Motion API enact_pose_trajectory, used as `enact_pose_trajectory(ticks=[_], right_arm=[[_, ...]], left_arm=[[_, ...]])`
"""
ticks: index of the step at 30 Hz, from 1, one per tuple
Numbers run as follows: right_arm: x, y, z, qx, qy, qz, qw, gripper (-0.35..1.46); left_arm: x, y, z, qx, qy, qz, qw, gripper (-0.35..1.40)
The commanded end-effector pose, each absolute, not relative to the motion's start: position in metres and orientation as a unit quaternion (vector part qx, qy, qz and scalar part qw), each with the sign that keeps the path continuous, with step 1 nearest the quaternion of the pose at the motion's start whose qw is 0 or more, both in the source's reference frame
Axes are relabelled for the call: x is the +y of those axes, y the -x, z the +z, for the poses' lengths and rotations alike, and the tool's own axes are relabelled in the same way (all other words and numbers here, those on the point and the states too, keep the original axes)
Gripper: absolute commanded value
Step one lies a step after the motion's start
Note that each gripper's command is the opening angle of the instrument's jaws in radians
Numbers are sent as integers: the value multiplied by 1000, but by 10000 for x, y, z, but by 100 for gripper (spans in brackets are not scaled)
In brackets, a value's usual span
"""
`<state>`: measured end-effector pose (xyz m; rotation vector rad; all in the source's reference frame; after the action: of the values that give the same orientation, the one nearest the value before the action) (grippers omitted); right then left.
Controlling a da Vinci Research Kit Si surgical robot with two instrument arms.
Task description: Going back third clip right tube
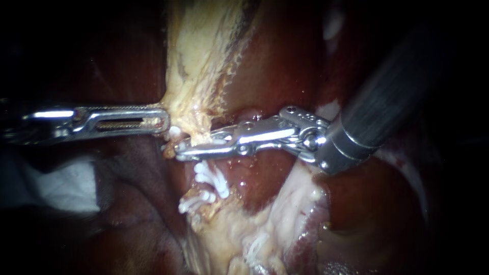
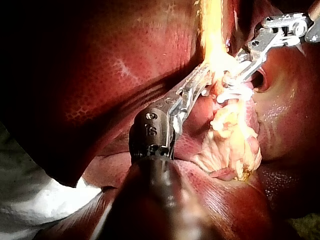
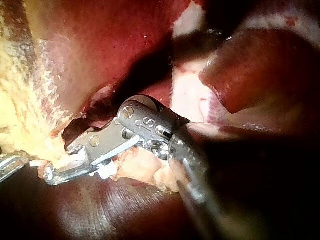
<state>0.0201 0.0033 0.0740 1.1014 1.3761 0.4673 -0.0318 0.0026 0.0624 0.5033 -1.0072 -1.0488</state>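
Note:
My left instrument (image 1: 162, 121) comes in from the left, and its slotted jaws are shut on the edge of a yellow tissue band (image 1: 204, 46). The right instrument (image 1: 186, 150) reaches in from the upper right. Its long jaws lie across the pale tube (image 1: 199, 131) below that band, with a narrow gap between them. Two white clips (image 1: 211, 177) (image 1: 196, 201) sit on the tube just under the jaws. A third white clip end (image 1: 174, 132) shows beside the left jaws. In the right wrist view the jaw tips (image 3: 50, 174) rest against the yellow tissue.
Dark red liver (image 1: 285, 61) surrounds the site. Pale, wet tissue (image 1: 285, 214) lies below the clips. White gauze (image 1: 66, 188) sits under the left shaft, and the same gauze (image 2: 30, 200) shows in the left wrist view. The right instrument's thick dark shaft (image 1: 397, 81) fills the upper right.

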Motion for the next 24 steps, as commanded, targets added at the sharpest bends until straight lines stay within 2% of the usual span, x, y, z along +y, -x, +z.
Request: enact_pose_trajectory(ticks=[1, 10, 12, 15, 18, 24], right_arm=[[32, -201, 741, 596, -477, 203, 613, -35], [30, -199, 742, 592, -479, 208, 615, -35], [30, -196, 742, 602, -453, 209, 623, -6], [32, -191, 744, 611, -435, 203, 630, 24], [35, -187, 747, 614, -422, 208, 634, 39], [38, -187, 751, 620, -398, 212, 642, 51]], left_arm=[[26, 318, 623, -456, -228, -474, 718, -35], [26, 318, 623, -456, -228, -474, 718, -35], [25, 318, 623, -456, -228, -474, 718, -35], [25, 317, 623, -456, -228, -474, 718, -35], [25, 317, 622, -456, -228, -474, 718, -35], [24, 317, 621, -456, -228, -474, 718, -35]])
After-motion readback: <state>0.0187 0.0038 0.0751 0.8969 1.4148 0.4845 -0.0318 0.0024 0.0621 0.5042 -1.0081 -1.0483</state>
